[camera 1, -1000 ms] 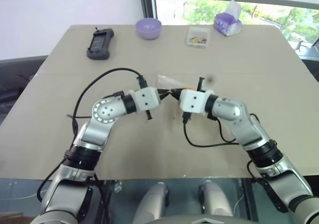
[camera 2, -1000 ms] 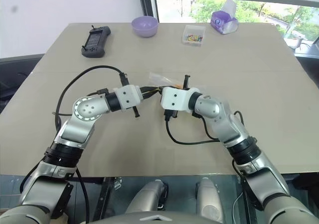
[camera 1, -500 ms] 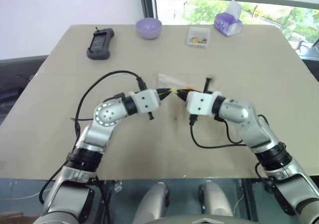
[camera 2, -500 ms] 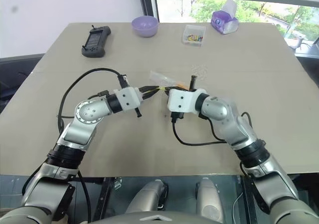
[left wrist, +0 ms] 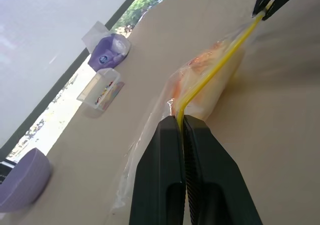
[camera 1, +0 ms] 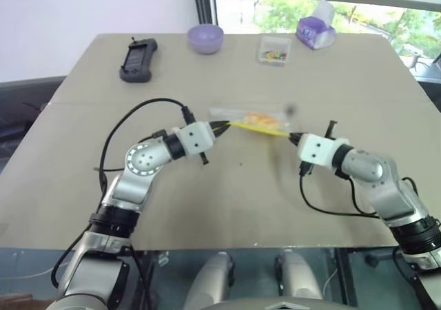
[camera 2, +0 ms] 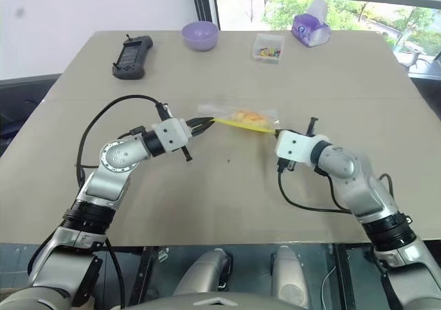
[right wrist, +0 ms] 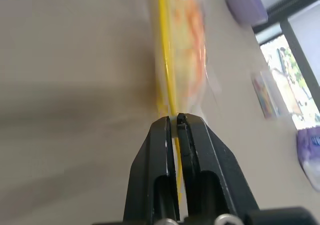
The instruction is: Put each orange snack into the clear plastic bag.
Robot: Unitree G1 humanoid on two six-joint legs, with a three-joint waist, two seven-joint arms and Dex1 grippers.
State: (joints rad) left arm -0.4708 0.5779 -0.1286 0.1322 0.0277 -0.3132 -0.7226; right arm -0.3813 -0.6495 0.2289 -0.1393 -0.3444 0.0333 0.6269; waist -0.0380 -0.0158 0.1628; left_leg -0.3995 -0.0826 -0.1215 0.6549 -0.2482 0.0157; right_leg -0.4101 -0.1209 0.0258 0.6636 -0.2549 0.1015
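Both jaws pinching clear plastic bag (camera 1: 249, 120), apparently taut

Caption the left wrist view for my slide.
Left gripper pinching yellow seal strip of clear plastic bag holding round orange snack.

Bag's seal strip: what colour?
Yellow; the seal strip of the clear plastic bag shows best in left wrist view.

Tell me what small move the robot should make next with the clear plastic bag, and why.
Probably lower the clear plastic zip bag to the beige table and let go. The round orange snack already sits inside, and the left gripper and right gripper are both shut on the yellow seal strip.
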